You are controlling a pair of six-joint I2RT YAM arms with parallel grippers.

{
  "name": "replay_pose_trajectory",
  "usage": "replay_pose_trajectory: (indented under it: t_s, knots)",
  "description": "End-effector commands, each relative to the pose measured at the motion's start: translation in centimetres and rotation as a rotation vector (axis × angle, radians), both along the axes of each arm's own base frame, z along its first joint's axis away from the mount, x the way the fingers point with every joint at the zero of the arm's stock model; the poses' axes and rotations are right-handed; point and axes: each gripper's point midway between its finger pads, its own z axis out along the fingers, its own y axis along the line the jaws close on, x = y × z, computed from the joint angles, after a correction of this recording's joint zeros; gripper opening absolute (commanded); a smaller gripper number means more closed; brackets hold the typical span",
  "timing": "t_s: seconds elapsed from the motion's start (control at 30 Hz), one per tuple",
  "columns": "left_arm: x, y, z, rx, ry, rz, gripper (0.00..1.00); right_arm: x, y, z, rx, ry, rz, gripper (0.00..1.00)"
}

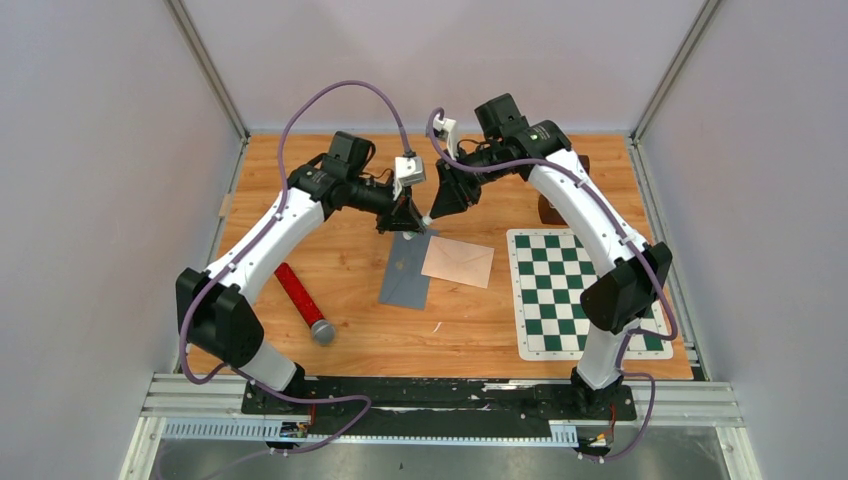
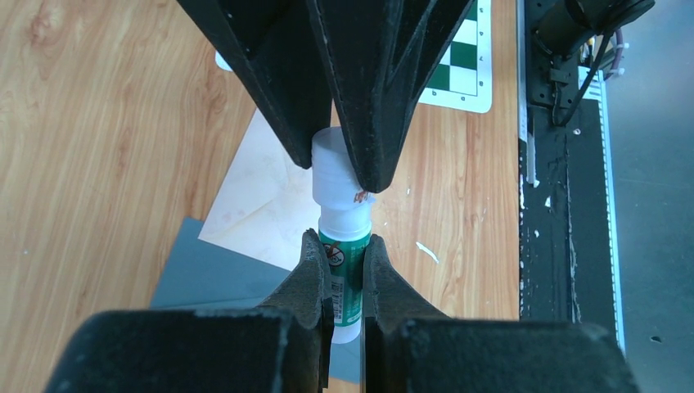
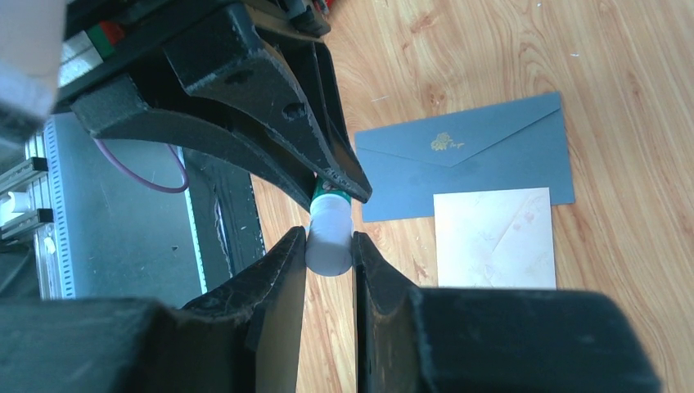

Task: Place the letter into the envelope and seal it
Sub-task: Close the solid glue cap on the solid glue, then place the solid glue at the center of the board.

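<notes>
Evidently early: pinches the glue stick (image 2: 344, 221) low in the left jaws, its white cap (image 3: 329, 241) in the right jaws; leaves the letter (image 1: 458, 261) outside, overlapping the envelope (image 1: 405, 282) on the table (image 1: 350, 335); awaits inserting and sealing

Bright even light; soft shadows on table (image 1: 350, 330); wrist views blurred in near foreground.
</notes>
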Motion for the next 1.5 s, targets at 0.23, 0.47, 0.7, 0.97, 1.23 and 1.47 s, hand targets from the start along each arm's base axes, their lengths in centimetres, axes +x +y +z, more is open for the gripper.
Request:
replay_pose_trajectory:
  t_s: [0.23, 0.47, 0.7, 0.97, 1.23, 1.47]
  knots:
    - [1.1, -1.3, 5.0, -0.101, -0.162, -0.036, 0.00, -0.9, 0.3, -0.1, -0.004, -0.006, 0.046, 0.00]
    - [0.3, -1.6, 5.2, -0.133, -0.111, -0.048, 0.00, -0.3, 0.6, 0.4, 0.018, -0.006, -0.006, 0.00]
    - [-0.2, -1.8, 5.4, -0.147, -0.087, -0.053, 0.00, 0.3, 1.1, 0.8, 0.034, 0.000, -0.027, 0.00]
    - [0.1, -1.6, 5.1, -0.122, -0.138, -0.052, 0.00, -0.4, 1.1, -0.5, 0.001, 0.016, 0.013, 0.00]
    - [2.1, -1.7, 5.7, -0.056, -0.279, -0.034, 0.00, 0.2, 1.3, -2.0, -0.058, 0.035, -0.046, 0.00]
    - [2.3, -0.6, 3.6, 0.014, -0.251, 0.036, 0.00, 0.8, 0.2, -1.6, -0.090, -0.022, -0.108, 0.26]
